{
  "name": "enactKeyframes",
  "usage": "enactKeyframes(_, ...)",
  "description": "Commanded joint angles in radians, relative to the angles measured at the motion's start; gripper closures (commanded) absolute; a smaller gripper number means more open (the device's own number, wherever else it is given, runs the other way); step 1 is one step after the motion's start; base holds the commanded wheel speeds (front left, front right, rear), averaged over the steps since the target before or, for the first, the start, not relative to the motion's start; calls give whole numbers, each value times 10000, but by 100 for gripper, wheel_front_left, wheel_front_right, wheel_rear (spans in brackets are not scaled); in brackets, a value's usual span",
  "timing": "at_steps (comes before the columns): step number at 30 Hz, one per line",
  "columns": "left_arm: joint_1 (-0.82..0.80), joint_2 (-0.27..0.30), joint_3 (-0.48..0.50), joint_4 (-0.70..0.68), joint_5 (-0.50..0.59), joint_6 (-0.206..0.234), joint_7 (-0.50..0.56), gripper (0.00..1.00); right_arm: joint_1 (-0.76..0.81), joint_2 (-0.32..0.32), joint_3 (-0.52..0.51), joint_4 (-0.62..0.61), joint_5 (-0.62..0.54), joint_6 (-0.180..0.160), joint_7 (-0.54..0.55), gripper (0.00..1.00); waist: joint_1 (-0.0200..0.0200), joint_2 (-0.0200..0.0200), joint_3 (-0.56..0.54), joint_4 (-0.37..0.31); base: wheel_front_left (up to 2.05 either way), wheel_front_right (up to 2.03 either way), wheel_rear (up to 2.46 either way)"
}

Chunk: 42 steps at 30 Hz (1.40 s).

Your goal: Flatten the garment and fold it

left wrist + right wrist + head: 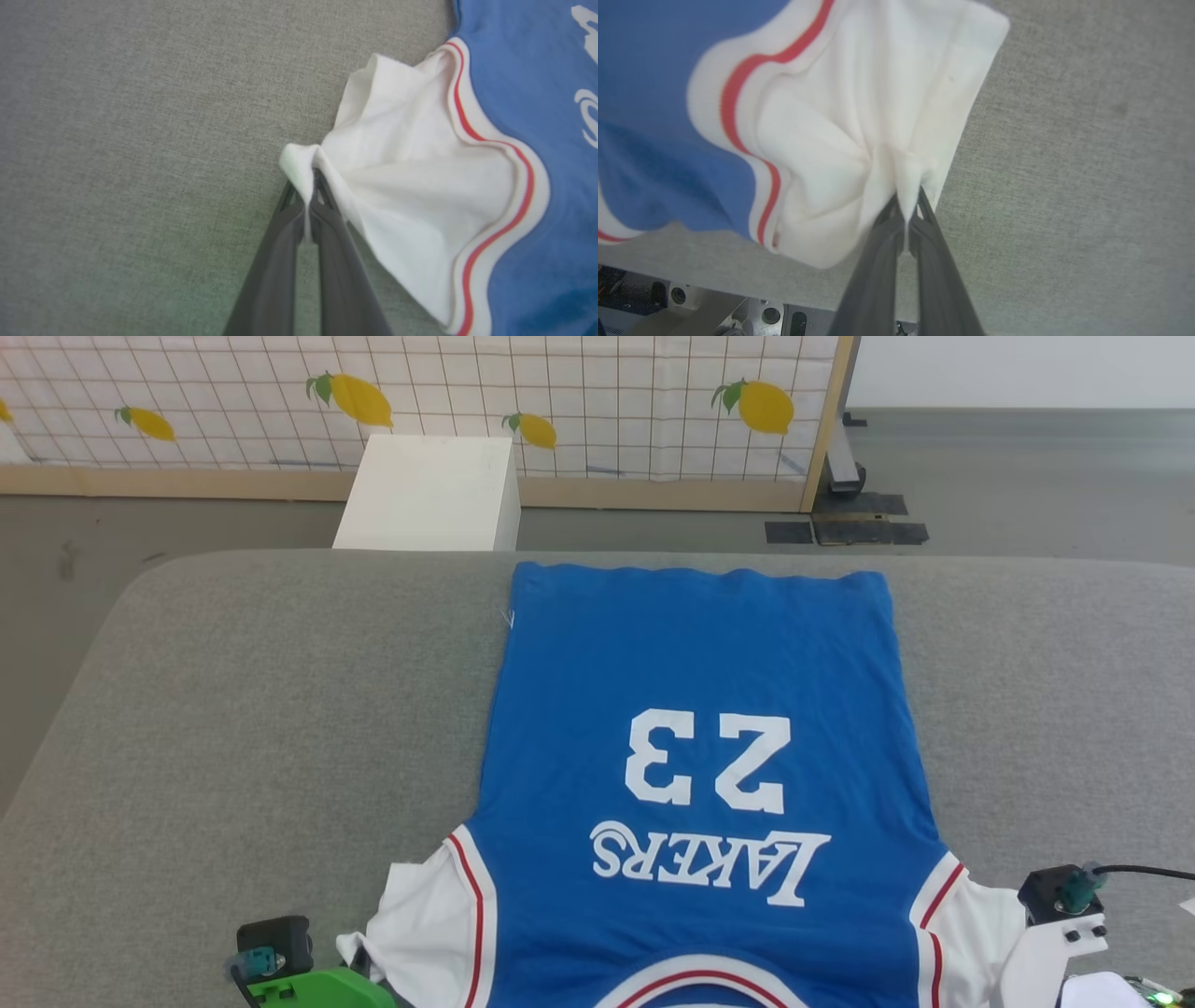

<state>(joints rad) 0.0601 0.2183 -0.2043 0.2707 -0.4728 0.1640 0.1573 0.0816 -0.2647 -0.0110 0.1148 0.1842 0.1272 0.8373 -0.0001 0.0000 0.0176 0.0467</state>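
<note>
Two sleeves (420, 186) sat pinched in my left gripper (309, 193) and right gripper (907, 205), one each, so I could pull the shirt (700, 672) flat.

The jersey (700, 653) is soft, matt knit cloth with flat white lettering (709, 765); its white sleeve cloth puckers where the left claw (306, 183) and right claw (906, 200) pinch it. The claw fingers (275, 270) look like smooth dark plastic with a dull sheen. Beneath both claws the bench (233, 709) is coarse grey woven fabric. Far ahead of the claws are a smooth white box (429, 495) and a lemon-printed cloth (597, 401) in a wooden frame (831, 420).
</note>
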Motion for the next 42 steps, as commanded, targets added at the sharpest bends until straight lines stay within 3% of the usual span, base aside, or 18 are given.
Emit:
enactKeyframes(1, 16, -5, 7, -92, -30, 37, -16, 100, -198, -17, 97, 267, -81, 35, 248, 100, 1, 0, 83, 24, 0, 0, 0)
enactKeyframes(2, 8, -22, -10, -128, -36, 39, -16, 100, -256, -55, 201, 439, -157, 35, 401, 100, 1, 0, 105, 51, 0, 0, 0)
enactKeyframes(3, 2, -49, -14, -172, -67, 34, -25, 100, -323, -93, 317, 609, -199, 35, 533, 87, 1, 0, 124, 72, 0, 0, 0)
enactKeyframes(4, 1, -69, -16, -207, -101, 24, -29, 100, -378, -91, 363, 736, -173, 35, 603, 0, 1, 0, 132, 86, 0, 0, 0)
enactKeyframes(10, 13, -111, -13, -383, -219, 26, -43, 100, -221, -285, 23, 440, 300, 35, 1111, 0, 1, 0, 33, 77, 0, 0, 0)
enactKeyframes(17, 29, -103, -14, -604, -240, 94, -122, 100, 451, -205, -1904, -2099, 1526, 35, 1664, 0, 1, 0, -66, -9, 0, 0, 0)
enactKeyframes(23, 86, -164, 107, -998, -369, 186, -289, 100, -651, 638, -3362, -3708, 2334, 35, -92, 0, 1, 0, 222, -178, 0, 0, 0)
enactKeyframes(26, 47, -179, 110, -1368, -349, 241, -363, 100, -1654, 978, -3507, -3486, 2484, 35, -1231, 0, 1, 0, 582, -203, 0, 0, 0)
enactKeyframes(32, -147, -178, -19, -2410, -204, 317, -384, 100, -3918, 845, -2995, -2029, 2051, 35, -2576, 0, 1, 0, 1803, 76, 0, 0, 0)
enactKeyframes(37, -284, -318, -198, -3246, -201, 342, -329, 100, -6139, 281, -2696, -577, 1173, 35, -3074, 0, 1, 0, 3149, 653, 0, 0, 0)
enactKeyframes(42, -458, -457, -390, -3812, -157, 303, -430, 100, -8234, -406, -2291, 775, 447, 35, -2741, 0, 1, 0, 4446, 1452, 0, 0, 0)
